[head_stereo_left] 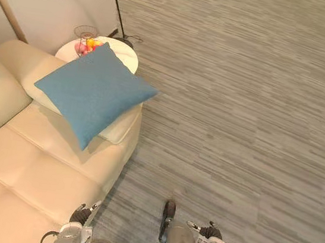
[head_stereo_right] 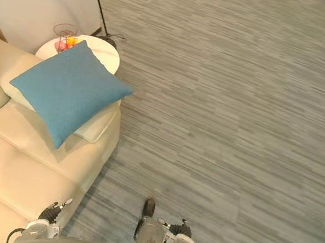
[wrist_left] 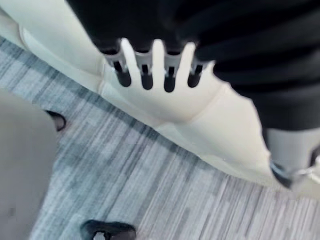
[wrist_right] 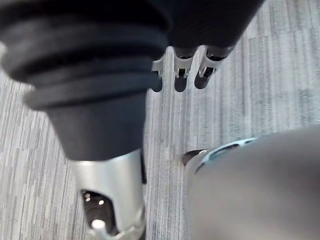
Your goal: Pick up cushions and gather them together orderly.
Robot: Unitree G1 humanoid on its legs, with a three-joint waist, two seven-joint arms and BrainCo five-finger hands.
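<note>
While hanging low with straight, relaxed fingers and holding nothing, idling well short of the cushions: left hand at the edge of the sofa, right hand out over the carpet. Lying far ahead of the left hand and almost straight in front of it, the blue cushion, resting diamond-wise on a cream cushion at the sofa's far end, just short of a round side table. Pointing one corner back toward the left hand, the opposite corner away. Sitting clearly nearer the left hand than the right, so probably calling for a step closer and a forward reach with the left.
</note>
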